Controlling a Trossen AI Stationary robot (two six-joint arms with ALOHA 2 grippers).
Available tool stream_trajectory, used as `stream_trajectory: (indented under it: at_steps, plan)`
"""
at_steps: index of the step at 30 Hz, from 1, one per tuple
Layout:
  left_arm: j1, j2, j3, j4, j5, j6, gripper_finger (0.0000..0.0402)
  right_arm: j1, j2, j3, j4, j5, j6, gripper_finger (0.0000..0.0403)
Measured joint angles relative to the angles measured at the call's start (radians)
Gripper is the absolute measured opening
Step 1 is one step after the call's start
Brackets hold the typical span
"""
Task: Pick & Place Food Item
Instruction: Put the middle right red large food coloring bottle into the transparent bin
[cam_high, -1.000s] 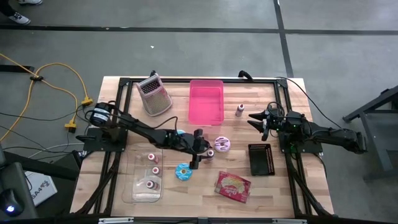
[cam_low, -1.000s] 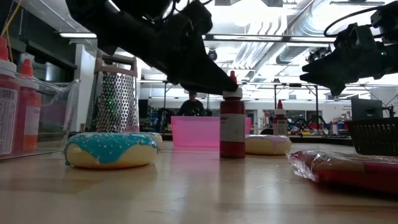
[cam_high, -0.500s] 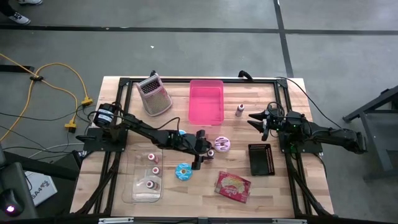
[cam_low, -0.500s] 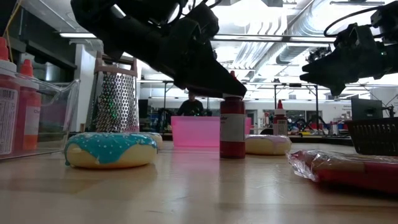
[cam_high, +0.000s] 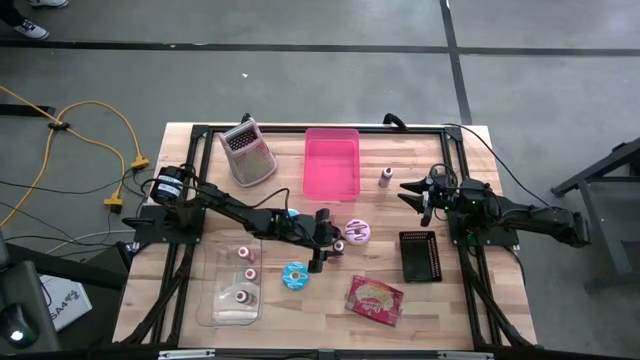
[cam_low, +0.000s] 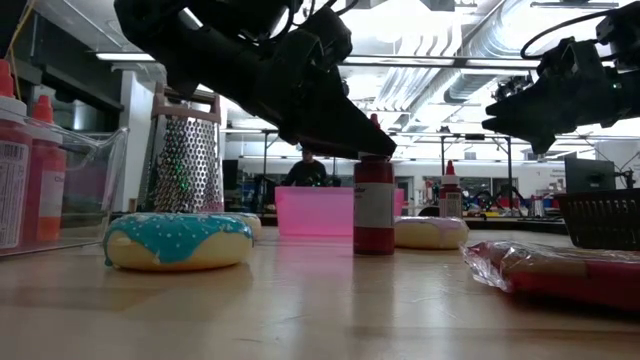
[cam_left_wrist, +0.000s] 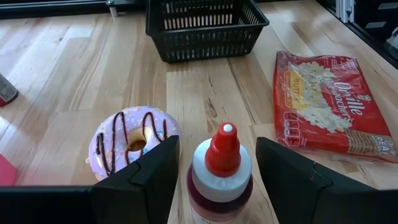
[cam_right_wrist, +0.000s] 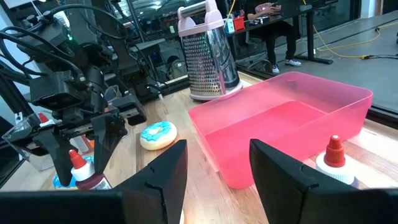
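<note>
A red sauce bottle (cam_left_wrist: 221, 171) with a red cap stands upright on the wooden table near its middle. My left gripper (cam_left_wrist: 217, 155) is open, with one finger on either side of the bottle's top and a gap showing on both sides. It reaches in from the table's left at a shallow downward slant (cam_low: 365, 140). A pink-frosted donut (cam_left_wrist: 132, 140) lies just beyond the bottle. A blue-frosted donut (cam_high: 295, 275) lies nearer the front edge. My right gripper (cam_right_wrist: 217, 165) waits open above the table's right side (cam_high: 412, 190).
A popcorn bag (cam_high: 375, 299) lies front right and a black basket (cam_high: 420, 255) stands right of centre. At the back are a pink bin (cam_high: 331, 163), a metal grater (cam_high: 247, 152) and a small bottle (cam_high: 385, 177). A clear tray (cam_high: 236, 282) holding bottles sits front left.
</note>
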Motion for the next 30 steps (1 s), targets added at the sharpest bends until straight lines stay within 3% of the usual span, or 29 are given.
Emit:
stream_trajectory:
  at_steps: [7, 19, 30]
  plan:
    - [0.0, 0.0, 0.0, 0.0, 0.0, 0.0, 0.0198, 0.0, 0.0, 0.0, 0.0, 0.0, 0.0, 0.016]
    - [0.0, 0.0, 0.0, 0.0, 0.004, -0.001, 0.0121, 0.0, 0.0, 0.0, 0.0, 0.0, 0.0, 0.016]
    - [0.0, -0.001, 0.0, 0.002, 0.011, -0.004, 0.012, 0.0, 0.0, 0.0, 0.0, 0.0, 0.0, 0.016]
